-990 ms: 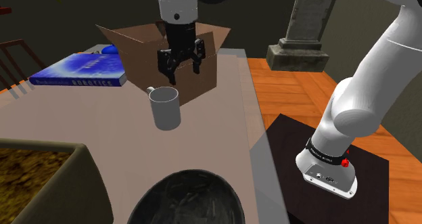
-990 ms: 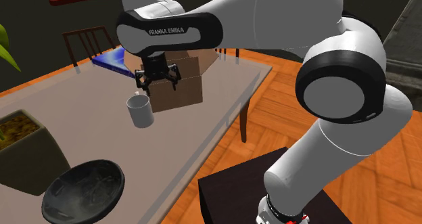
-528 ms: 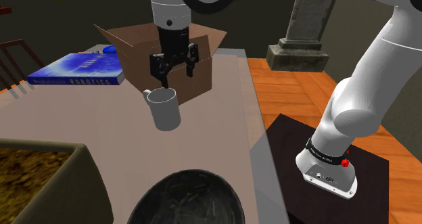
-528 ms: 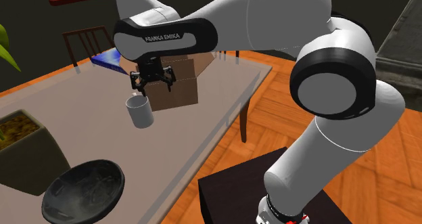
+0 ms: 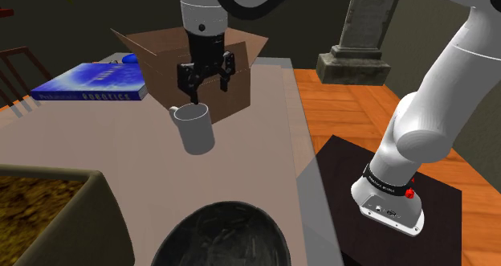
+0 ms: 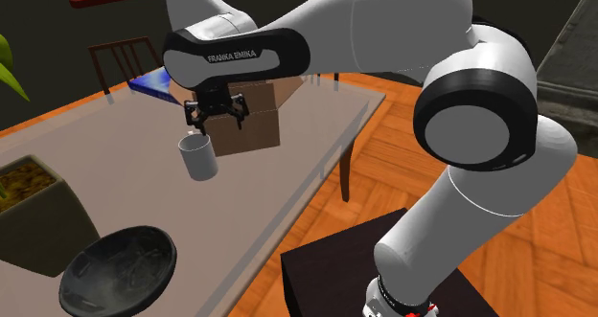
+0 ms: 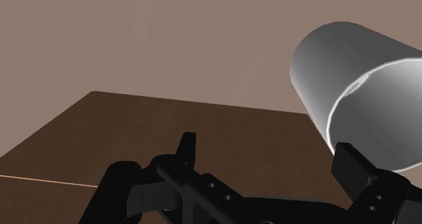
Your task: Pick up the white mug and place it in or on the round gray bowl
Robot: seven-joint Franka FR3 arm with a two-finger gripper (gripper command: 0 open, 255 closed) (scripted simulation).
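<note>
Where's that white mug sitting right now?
In the shoulder view the mug stands upright on the table near the middle, just in front of the cardboard box and below the open claw; the dark bowl lies nearer the camera.

Pale grey mug (image 5: pixel 196 129), upright (mouth up), dark round bowl (image 5: pixel 221 236), well apart

A brown box (image 5: pixel 239 96) stands close behind the mug (image 5: pixel 195 129); the table (image 5: pixel 96 148) lies open in front.

I see mug (image 5: pixel 197 132) smooth, matt white-grey; box (image 5: pixel 148 63) looks like matt brown cardboard; bowl (image 5: pixel 225 236) dark w/ streaky sheen; table (image 5: pixel 104 144) smooth, faintly glossy; floor (image 5: pixel 337 104) wood planks.
</note>
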